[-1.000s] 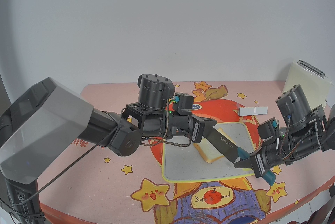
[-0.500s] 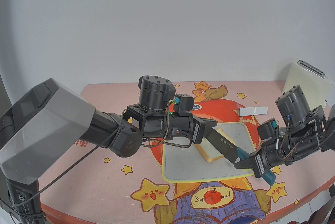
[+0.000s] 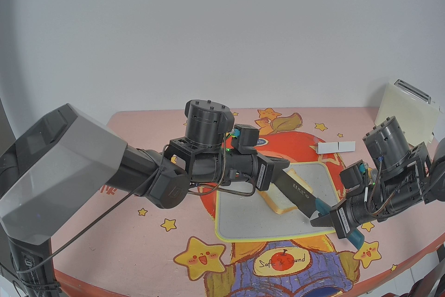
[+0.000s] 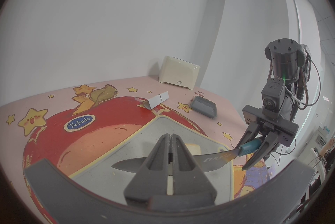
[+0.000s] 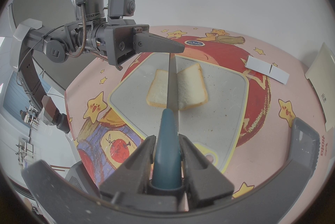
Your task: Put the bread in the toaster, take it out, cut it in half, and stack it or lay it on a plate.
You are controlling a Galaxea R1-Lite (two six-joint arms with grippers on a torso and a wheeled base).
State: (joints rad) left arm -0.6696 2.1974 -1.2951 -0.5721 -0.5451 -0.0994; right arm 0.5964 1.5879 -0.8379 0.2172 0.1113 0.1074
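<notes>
Just ahead of the right hand [image 5: 166, 142], by which a knife [image 3: 296, 191] is pinched, the bread [image 3: 278, 205] is laid on a cutting board [image 3: 241, 219]; the left hand [image 4: 171, 139] is pressed together above the blade. Soft bread is best gripped by its crust.

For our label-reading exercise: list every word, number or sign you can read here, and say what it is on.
"Twinkle": blue oval on the table.
"Safe & Sound": apple badge near the table's front edge.
On the knife: print too small to read.
On the toaster: mark too blurred to read.
</notes>
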